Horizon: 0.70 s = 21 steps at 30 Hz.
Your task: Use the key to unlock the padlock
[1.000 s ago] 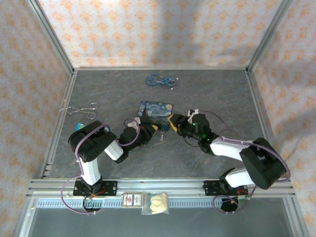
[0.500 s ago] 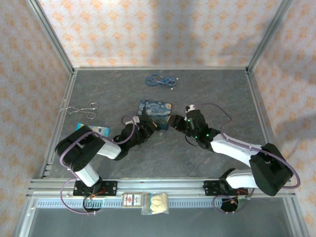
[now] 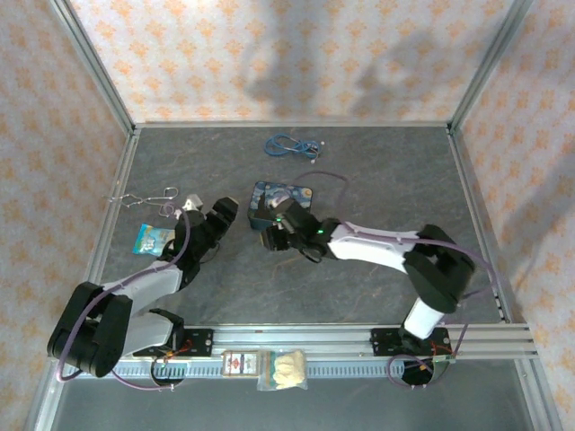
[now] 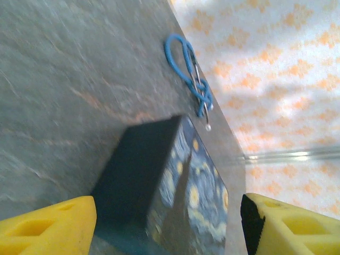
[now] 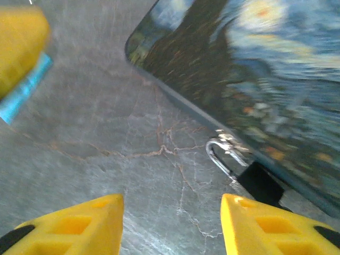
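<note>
Padlock lies flat on the table, tucked against the tin, just ahead of the right gripper, whose jaws are apart and empty. Left gripper is spread wide, empty, facing the tin. Lock looks small, rigid, slick: pinch the dark body, not the thin shackle.

Left arm and right arm are the same build: black joint housings, white link covers, and a purple cable run along each. Left end effector and right end effector have yellow fingers with moulded triangular recesses and black tip edges. Green LED lit near the right wrist. Black bases, red wiring at the feet.
</note>
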### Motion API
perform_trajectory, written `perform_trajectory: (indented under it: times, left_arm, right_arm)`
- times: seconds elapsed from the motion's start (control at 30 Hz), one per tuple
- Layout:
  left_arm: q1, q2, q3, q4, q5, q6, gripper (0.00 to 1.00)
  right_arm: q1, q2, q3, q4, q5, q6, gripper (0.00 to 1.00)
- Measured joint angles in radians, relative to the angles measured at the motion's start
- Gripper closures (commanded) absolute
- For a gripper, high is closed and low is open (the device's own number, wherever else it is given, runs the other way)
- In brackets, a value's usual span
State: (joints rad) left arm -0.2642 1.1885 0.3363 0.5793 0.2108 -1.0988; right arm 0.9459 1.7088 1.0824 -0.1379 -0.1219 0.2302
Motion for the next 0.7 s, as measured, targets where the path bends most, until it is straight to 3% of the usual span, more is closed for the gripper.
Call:
perform_trajectory:
  times: [0.17,0.4,0.57,0.7]
  left_arm:
    - [0.064,0.004,0.034,-0.021,0.048,0.029,0.30]
    - [0.084,0.013,0.037,-0.017,0.094,0.034,0.31]
    - [0.084,0.013,0.031,-0.002,0.108,0.027,0.31]
    - [0.084,0.013,0.017,0.016,0.122,0.023,0.31]
  right_arm:
    - [0.042,0.131,0.140,-0.163,0.143,-0.140,0.52]
    - [0.055,0.203,0.187,-0.286,0.356,-0.279,0.53]
    - [0.055,0.225,0.187,-0.290,0.422,-0.360,0.60]
    - [0.054,0.233,0.178,-0.270,0.440,-0.420,0.75]
